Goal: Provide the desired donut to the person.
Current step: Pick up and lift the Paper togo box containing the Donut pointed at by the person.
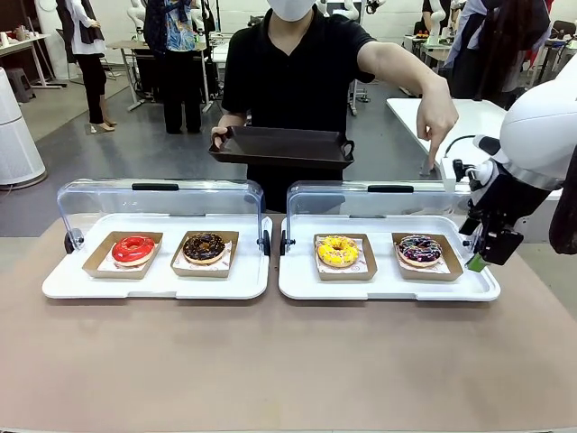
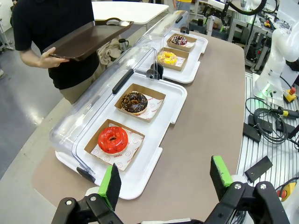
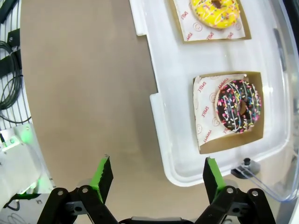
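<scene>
The person stands at the far side, holding a black serving tray in one hand. The other hand points a finger down over the right case, above the sprinkled chocolate donut. A yellow donut lies beside it. The left case holds a red donut and a chocolate donut. My right gripper hangs open at the right case's right end, above the table just off its edge. My left gripper is open, high over the table's left end.
Each donut sits in a brown paper box on a white base with a clear lid tipped up at the back. Bare brown tabletop lies in front. Cables run beside the table.
</scene>
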You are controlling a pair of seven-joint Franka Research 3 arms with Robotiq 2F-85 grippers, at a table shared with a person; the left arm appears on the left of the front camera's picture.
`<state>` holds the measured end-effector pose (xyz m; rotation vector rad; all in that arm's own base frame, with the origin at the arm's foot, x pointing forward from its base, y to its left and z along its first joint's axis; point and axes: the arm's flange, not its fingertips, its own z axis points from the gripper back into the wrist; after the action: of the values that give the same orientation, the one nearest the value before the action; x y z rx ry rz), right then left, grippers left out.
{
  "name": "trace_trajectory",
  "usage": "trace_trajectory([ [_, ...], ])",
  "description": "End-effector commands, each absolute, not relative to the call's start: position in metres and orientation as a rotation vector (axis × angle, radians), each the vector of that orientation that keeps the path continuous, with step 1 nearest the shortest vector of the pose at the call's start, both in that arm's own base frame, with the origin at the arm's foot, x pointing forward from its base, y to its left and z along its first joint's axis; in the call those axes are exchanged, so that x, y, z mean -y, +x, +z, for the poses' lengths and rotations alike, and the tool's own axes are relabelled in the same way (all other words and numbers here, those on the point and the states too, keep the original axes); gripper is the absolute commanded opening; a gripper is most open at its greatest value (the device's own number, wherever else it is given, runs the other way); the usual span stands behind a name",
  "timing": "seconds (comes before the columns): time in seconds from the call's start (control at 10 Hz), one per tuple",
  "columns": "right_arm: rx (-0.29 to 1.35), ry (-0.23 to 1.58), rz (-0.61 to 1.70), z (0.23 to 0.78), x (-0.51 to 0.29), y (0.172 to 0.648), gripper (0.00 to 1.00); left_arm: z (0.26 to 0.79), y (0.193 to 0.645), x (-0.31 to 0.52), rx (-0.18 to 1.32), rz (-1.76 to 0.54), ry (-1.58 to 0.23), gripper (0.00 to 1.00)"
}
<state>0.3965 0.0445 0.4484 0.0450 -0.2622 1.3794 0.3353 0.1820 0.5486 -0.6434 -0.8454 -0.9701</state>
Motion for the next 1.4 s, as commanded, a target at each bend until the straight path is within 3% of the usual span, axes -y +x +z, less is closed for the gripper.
trace_trajectory([
  [0.0, 0.252, 0.034, 1.377, 0.447, -0.045, 0.397, 1.00, 0.550, 0.336, -0.183, 0.874, -0.976, -0.649, 1.00],
  [1.3, 0.170, -0.066, 1.459, 0.377, -0.047, 0.448, 1.00, 0.550, 0.336, -0.183, 0.874, -0.976, -0.649, 1.00],
])
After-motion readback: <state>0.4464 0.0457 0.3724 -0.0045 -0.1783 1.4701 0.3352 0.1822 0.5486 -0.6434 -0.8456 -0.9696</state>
